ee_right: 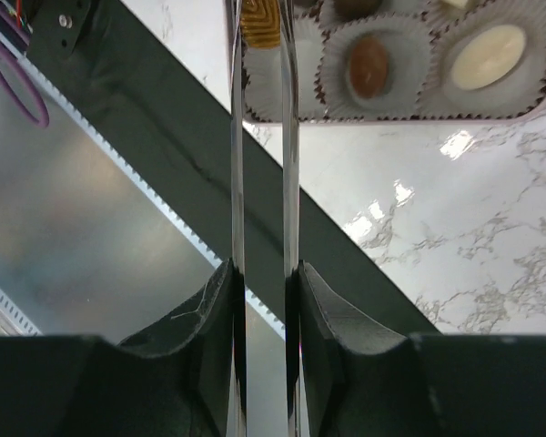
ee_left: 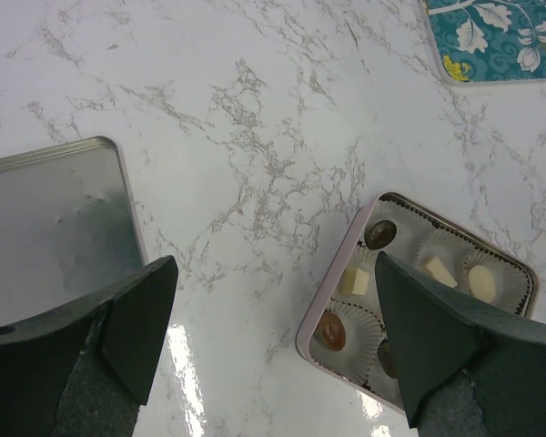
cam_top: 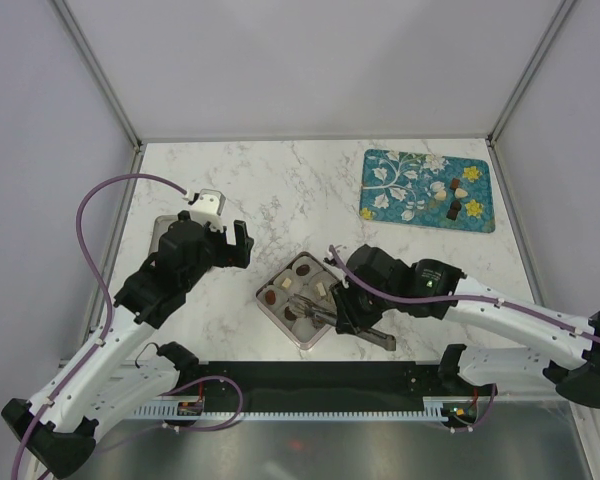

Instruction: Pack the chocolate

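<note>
Chocolate in hand: one golden-brown chocolate (ee_right: 259,23) pinched at the tip of long metal tweezers (ee_right: 238,164), hanging over a corner paper cup (ee_right: 266,84) that looks empty
Chocolate packed: several brown and cream ones already seated in cups inside the box (ee_left: 335,273)
Chocolate left: a few more (cam_top: 454,210) lying on the teal mat (cam_top: 420,215) at the far right of the desk (cam_top: 280,190), well apart from the box
Right gripper (ee_right: 264,273): narrow, clamped on the tweezers, holding nothing else
Left gripper (ee_left: 273,282): spread wide, holding nothing, hovering between the lid (ee_left: 55,218) and the box
Progress: judged roughly halfway; held one not yet released, mat not yet cleared, lid off and lying beside the box on its left
Edges: box turned cornerwise, near the dark rail (cam_top: 310,400) along the front of the desk; mat close to the far right corner
Open room: bare marble between box and mat, nothing in the way of the right arm's path
</note>
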Robot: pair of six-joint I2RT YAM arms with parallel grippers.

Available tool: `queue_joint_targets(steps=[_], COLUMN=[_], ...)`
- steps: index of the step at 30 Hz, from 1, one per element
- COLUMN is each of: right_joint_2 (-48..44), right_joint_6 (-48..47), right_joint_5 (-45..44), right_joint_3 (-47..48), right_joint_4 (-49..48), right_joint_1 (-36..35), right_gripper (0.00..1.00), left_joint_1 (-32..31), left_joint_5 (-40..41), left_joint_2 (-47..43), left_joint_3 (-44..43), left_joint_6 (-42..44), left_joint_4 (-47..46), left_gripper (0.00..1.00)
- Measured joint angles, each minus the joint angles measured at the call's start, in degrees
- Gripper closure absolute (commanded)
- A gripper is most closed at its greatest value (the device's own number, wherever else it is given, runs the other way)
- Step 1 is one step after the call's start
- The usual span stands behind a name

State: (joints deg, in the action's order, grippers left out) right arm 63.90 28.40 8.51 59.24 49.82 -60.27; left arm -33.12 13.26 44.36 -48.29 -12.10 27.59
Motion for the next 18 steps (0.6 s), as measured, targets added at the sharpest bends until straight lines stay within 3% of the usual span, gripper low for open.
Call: queue_joint_targets(steps=[7, 18], right_joint_2=[-0.09, 1.6], right_joint_6=[3.65, 5.51], right_joint_5=[-2.25, -4.74], right_joint_3=[-0.87, -1.66], right_joint_4=[1.86, 1.68], right_joint_1=[-6.8, -7.89], right_gripper=[0.66, 0.62], left_joint_1=[0.0, 0.0], left_joint_5=[0.07, 0.09], left_joint_2=[0.0, 0.0], left_joint_3=[0.0, 0.0], left_joint_6=[0.02, 0.02], left_joint_4=[0.0, 0.0], left_gripper=[0.03, 0.03])
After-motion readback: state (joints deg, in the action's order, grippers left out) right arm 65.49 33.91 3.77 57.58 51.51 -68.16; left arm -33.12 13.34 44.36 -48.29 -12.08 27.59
